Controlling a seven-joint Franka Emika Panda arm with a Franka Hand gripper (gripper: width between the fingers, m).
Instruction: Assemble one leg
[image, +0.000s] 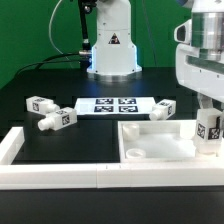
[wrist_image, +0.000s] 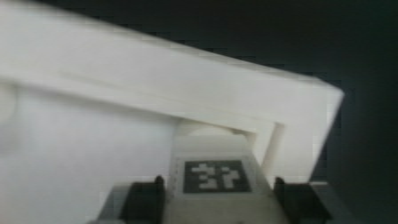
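Note:
My gripper (image: 208, 138) is shut on a leg (image: 207, 126), a small white peg with a black-and-white tag, and holds it upright over the near right corner of the white square tabletop (image: 150, 138). In the wrist view the leg (wrist_image: 217, 172) sits between my two dark fingers (wrist_image: 146, 197), with my gripper (wrist_image: 217, 205) just above the tabletop's raised rim (wrist_image: 160, 70). Three more legs lie on the black table: two at the exterior view's left (image: 40, 105) (image: 57, 120) and one behind the tabletop (image: 163, 108).
The marker board (image: 112, 104) lies flat at the back centre. A white raised border (image: 50, 172) runs along the front and the left of the work area. The robot's base (image: 112, 45) stands behind the marker board.

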